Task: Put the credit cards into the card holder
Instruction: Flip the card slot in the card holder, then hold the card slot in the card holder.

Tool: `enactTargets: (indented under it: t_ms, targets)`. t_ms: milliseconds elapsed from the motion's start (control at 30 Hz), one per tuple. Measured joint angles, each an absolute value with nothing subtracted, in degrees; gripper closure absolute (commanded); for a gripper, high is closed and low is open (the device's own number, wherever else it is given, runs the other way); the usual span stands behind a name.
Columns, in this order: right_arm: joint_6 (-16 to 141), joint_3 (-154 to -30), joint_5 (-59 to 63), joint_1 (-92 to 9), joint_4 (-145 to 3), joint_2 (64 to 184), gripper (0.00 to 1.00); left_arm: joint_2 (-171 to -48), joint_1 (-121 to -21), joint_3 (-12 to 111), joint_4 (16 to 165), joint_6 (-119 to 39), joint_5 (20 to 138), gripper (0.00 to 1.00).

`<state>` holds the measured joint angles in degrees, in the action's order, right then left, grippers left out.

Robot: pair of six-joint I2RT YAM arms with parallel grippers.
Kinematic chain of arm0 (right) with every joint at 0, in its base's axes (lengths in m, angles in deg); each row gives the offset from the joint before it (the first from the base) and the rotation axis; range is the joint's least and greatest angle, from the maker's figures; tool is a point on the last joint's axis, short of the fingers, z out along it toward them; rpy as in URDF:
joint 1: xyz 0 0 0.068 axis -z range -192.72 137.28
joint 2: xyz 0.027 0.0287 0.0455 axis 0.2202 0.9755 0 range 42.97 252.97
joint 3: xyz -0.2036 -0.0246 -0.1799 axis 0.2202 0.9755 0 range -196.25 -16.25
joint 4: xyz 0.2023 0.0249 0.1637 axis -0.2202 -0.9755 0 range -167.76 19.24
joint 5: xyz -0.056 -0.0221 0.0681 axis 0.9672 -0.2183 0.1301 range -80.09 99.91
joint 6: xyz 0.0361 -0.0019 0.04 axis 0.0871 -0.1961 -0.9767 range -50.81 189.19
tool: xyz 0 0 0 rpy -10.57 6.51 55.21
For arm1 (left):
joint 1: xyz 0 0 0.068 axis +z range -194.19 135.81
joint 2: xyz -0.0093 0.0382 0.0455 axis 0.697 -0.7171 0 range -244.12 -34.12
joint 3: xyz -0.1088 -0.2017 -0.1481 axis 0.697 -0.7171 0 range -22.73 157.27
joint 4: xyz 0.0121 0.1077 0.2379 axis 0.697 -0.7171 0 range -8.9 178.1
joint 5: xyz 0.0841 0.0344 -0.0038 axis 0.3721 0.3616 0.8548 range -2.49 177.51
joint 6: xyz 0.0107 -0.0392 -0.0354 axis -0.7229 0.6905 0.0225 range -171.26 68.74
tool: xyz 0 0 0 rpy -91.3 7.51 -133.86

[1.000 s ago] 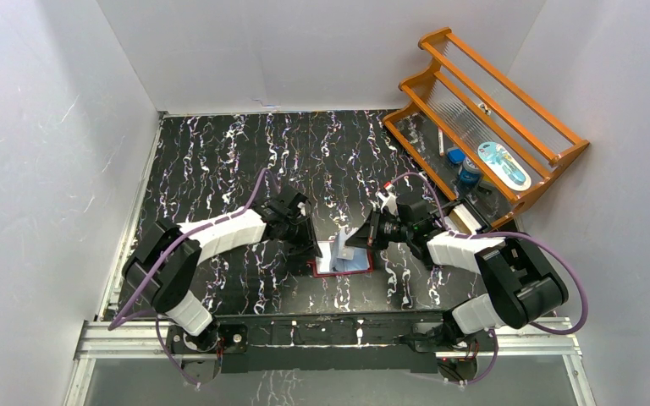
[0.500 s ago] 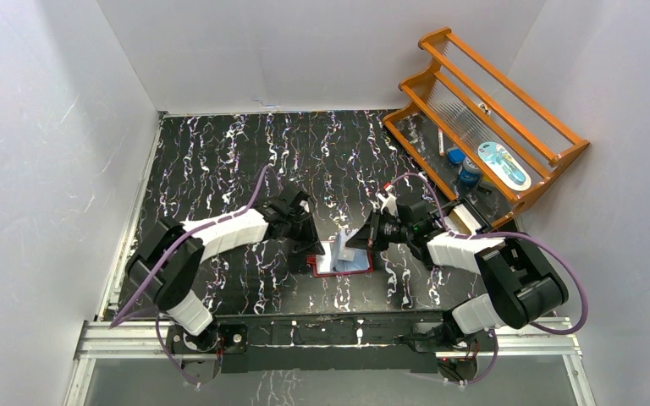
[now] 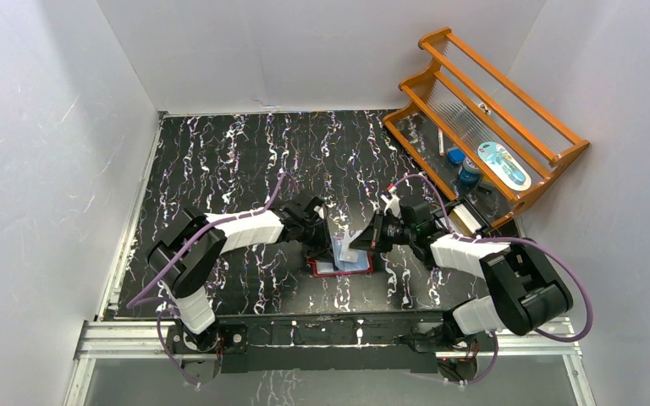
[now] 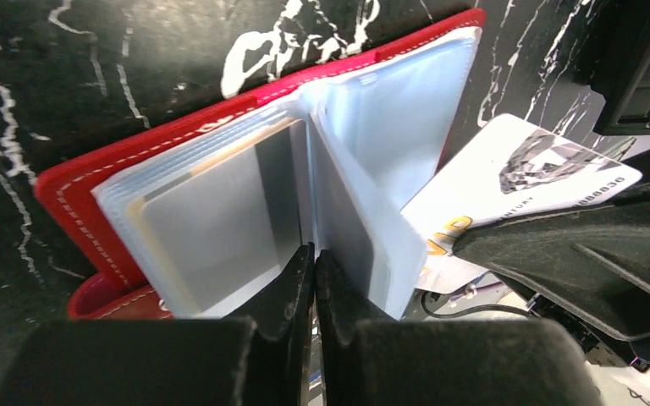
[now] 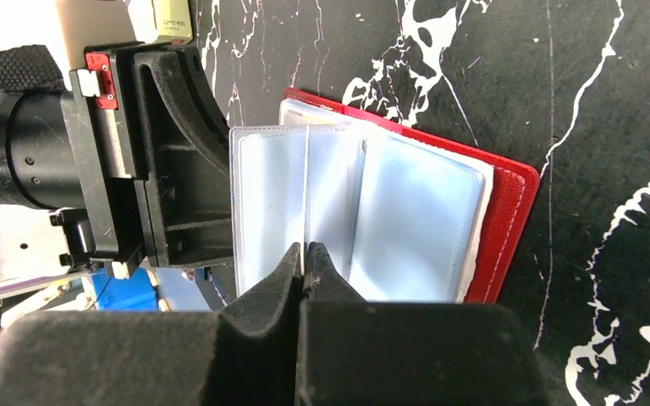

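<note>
The dark red card holder (image 3: 315,269) lies open on the black marbled table, with its clear bluish pockets fanned up (image 4: 68,186) (image 5: 508,228). My left gripper (image 3: 328,241) (image 4: 314,254) is shut beside one raised clear pocket leaf (image 5: 267,203). My right gripper (image 3: 362,243) (image 5: 306,254) is shut on a pale white card (image 4: 516,178), edge-on in the right wrist view (image 5: 306,194), beside the raised leaf. A thin yellow-orange edge (image 4: 220,148) shows inside one pocket.
An orange wooden rack (image 3: 508,93) with small items stands at the back right. A black open box (image 3: 472,218) sits in front of it. White walls close in the table on three sides. The two grippers are nearly touching over the holder.
My left gripper has moved right onto the card holder and closed beside the raised pocket leaf. My right gripper with the card has barely moved.
</note>
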<state>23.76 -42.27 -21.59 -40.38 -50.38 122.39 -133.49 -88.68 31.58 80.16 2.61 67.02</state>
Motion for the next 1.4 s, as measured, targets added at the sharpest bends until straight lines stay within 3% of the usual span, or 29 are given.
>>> enactTargets:
  t_ms: [300,667,933,1100,1400]
  targets:
    - [24.06,-42.38,-22.99,-40.16,-50.86,122.78,1.00,-133.10,-89.42,31.77,78.45,2.87,69.01,0.90]
    - [27.58,-46.25,-24.72,-40.14,-54.97,125.53,1.00,-117.36,-86.60,30.07,69.62,2.91,78.23,0.73]
    - [30.75,-47.78,-24.68,-39.11,-58.42,125.91,1.00,-120.09,-86.45,29.70,70.95,1.69,76.83,0.64]
    - [31.67,-47.78,-24.37,-38.98,-58.81,126.69,1.00,-122.76,-86.45,29.70,71.83,0.51,76.14,0.65]
    - [31.73,-47.76,-24.13,-38.98,-57.02,130.08,1.00,-126.73,-86.45,28.52,71.15,-0.82,77.08,0.81]
